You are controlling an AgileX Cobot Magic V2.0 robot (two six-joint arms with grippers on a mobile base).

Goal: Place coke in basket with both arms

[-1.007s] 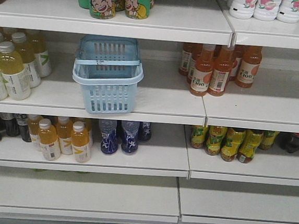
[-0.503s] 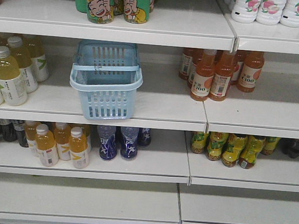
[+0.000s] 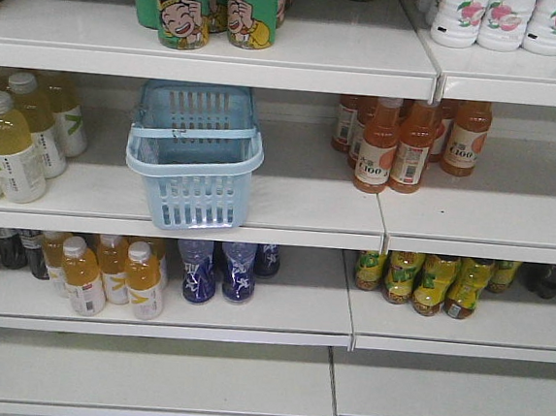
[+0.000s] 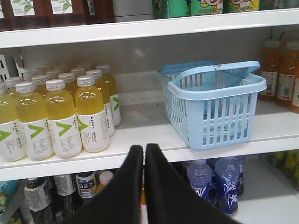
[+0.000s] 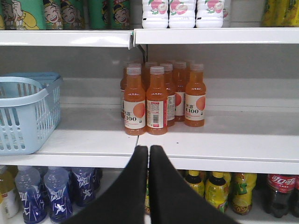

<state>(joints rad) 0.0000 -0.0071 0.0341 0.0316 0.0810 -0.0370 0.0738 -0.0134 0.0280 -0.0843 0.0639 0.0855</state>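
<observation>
Two hands: left hand (image 4: 144,154) and right hand (image 5: 149,151) both clenched, tips touching.
Middle shelf (image 3: 308,193): white, basket (image 3: 196,196) standing on it.

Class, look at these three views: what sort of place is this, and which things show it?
Most likely a shop's drinks aisle, or a mock-up of one: white tiered shelves carry same-brand rows of orange bottles and yellow bottles, and a light blue shopping basket sits among them.
</observation>
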